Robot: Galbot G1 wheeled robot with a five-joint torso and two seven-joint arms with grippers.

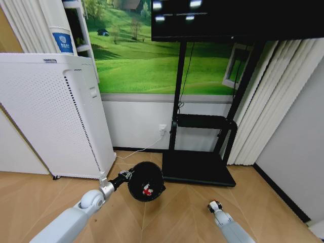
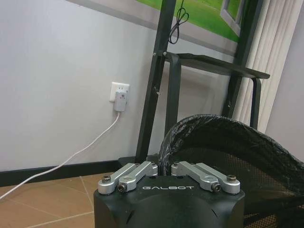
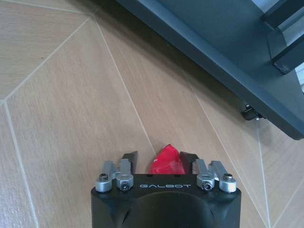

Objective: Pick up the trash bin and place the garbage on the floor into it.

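Note:
The trash bin [image 1: 146,181], black and round with a dark liner, hangs just above the wood floor near the black stand. My left gripper [image 1: 126,175] is shut on its rim; in the left wrist view the gripper [image 2: 164,167] pinches the rim of the bin [image 2: 223,142]. A red-and-white scrap of garbage [image 1: 147,191] lies inside it. Low over the floor to the right, my right gripper [image 1: 215,205] stands open. In the right wrist view a red scrap [image 3: 167,162] sits between the spread fingers of that gripper [image 3: 159,156], touching one finger [image 3: 188,157].
A tall white perforated appliance [image 1: 50,116] stands at the left wall. The black TV stand's base plate [image 1: 197,169] lies to the right of the bin, close to the right gripper [image 3: 213,57]. A white cable runs from a wall outlet [image 2: 119,97]. Curtains [image 1: 273,101] hang at the right.

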